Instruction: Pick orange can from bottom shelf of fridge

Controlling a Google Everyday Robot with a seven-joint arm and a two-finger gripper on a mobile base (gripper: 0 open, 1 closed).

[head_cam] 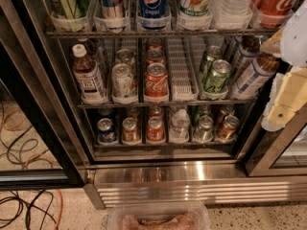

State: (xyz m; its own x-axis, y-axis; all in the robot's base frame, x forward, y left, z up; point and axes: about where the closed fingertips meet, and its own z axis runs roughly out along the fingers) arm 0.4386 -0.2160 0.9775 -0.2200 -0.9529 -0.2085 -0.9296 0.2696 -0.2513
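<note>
Orange can [228, 127] — front of bottom shelf [163, 143], right lane, green can [204, 128] just beside. Gripper [282, 104] hangs upper right; wide open. Risk: clipping that neighbour on entry — cans topple.

Gripper [282, 110] against the right edge of the fridge [192, 176]: blocky pale-yellow segments, matte, flat-faced, ending low in a small rounded whitish tip. Just above, a smooth white housing [297, 40], bulbous, with a cream patch on its left side.
</note>
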